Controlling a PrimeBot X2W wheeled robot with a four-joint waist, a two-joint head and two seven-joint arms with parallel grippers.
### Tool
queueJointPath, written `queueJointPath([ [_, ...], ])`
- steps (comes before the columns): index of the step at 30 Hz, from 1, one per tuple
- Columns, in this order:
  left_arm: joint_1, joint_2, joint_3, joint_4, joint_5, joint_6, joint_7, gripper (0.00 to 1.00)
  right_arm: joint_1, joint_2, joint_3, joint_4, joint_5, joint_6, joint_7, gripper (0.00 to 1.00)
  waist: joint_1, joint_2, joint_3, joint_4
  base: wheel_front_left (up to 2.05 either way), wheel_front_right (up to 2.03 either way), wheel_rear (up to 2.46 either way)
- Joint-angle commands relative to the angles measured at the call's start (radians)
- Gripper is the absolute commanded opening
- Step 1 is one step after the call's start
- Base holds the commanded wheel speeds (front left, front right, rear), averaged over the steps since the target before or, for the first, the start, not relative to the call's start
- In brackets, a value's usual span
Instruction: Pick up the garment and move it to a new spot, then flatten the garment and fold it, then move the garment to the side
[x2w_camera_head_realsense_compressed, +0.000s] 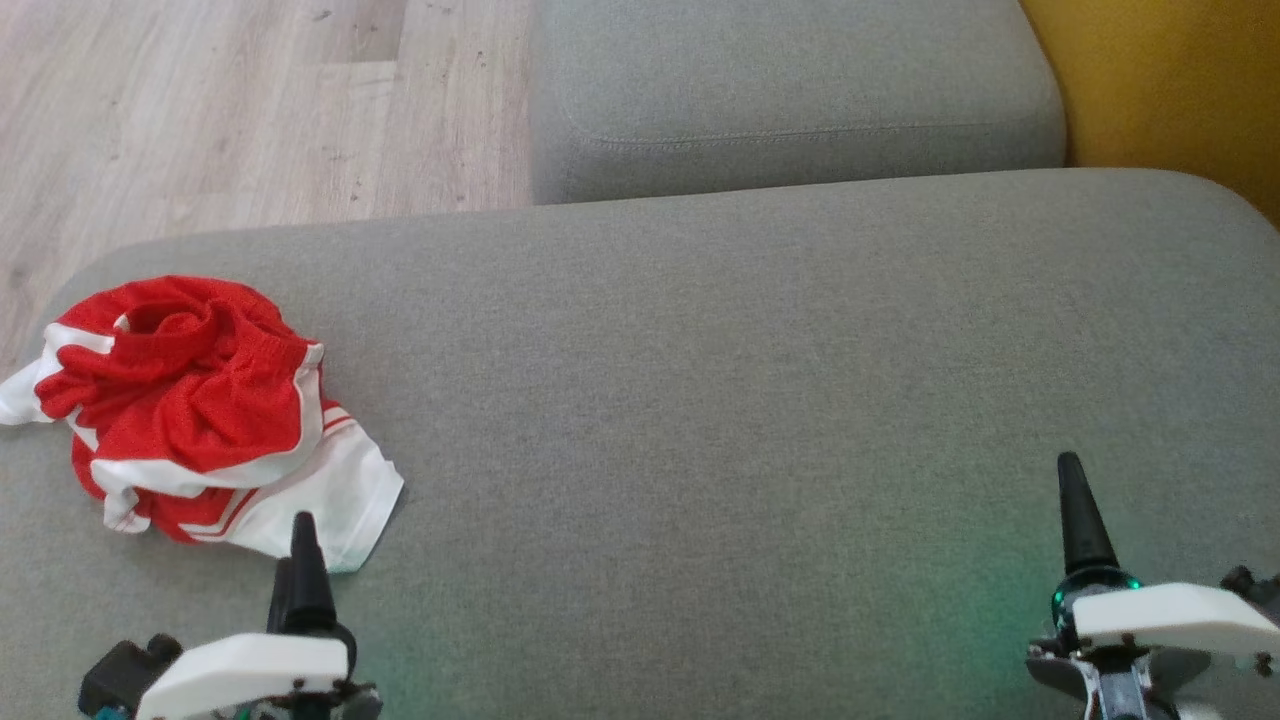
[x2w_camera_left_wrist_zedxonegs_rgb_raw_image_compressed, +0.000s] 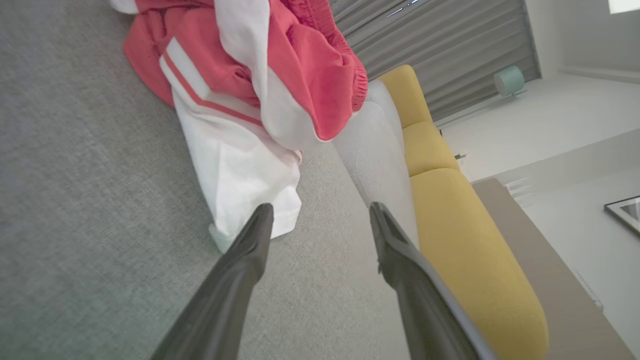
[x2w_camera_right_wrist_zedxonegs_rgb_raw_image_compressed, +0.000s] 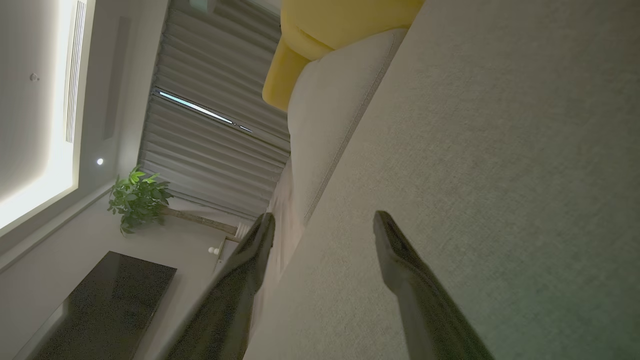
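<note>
Garment (x2w_camera_head_realsense_compressed: 190, 420) bunched, long axis diag, white hem (x2w_camera_head_realsense_compressed: 340, 500) toward L jaws; both prs spread, empty

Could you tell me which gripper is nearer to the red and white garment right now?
The left. The left gripper sits right by the near white corner of the garment, fingers open; the right gripper hovers far off to its right, over the grey cushion.
</note>
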Motion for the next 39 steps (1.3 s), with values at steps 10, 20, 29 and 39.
queueJointPath([
  [10,-0.002,0.016,-0.031,-0.050,0.147,0.031,-0.039,1.00,0.001,-0.005,0.040,-0.050,-0.155,0.003,-0.041,1.00,0.0000,0.0000,-0.019,0.003,0.00,0.00,0.00],
  [20,0.015,0.019,-0.056,-0.056,0.270,0.046,-0.068,1.00,0.021,-0.006,0.068,-0.068,-0.276,0.004,-0.071,1.00,0.0000,0.0000,-0.039,0.006,0.00,0.00,0.00],
  [29,0.033,0.019,-0.073,-0.064,0.384,0.059,-0.095,1.00,0.040,-0.006,0.091,-0.081,-0.383,0.004,-0.097,1.00,0.0000,0.0000,-0.056,0.008,0.00,0.00,0.00],
  [39,0.051,0.019,-0.099,-0.074,0.531,0.075,-0.131,1.00,0.058,-0.007,0.120,-0.094,-0.535,0.005,-0.132,1.00,0.0000,0.0000,-0.068,0.009,0.00,0.00,0.00],
])
